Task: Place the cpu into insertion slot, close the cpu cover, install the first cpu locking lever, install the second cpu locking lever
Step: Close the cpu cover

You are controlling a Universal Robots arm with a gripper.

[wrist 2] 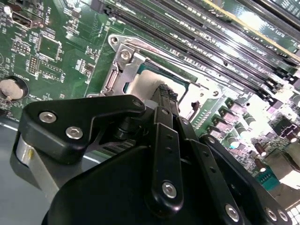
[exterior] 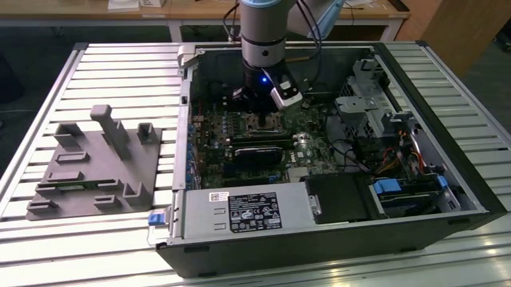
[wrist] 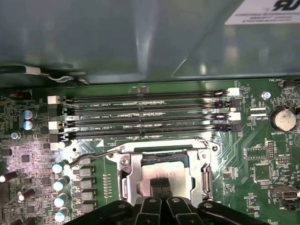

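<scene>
The cpu lies flat in the motherboard socket, its pale silver top showing through the window of the cpu cover. The cover's silver frame rests down around the chip. My gripper stands upright over the socket. Its black fingertips are shut together, resting on or just above the middle of the cpu's top with nothing between them. A thin wire locking lever runs along one corner of the socket; I cannot tell whether it is latched.
Several long memory slots run beside the socket, with a row of capacitors along another side. The open computer case's walls surround the motherboard. A grey parts fixture sits at the exterior view's left.
</scene>
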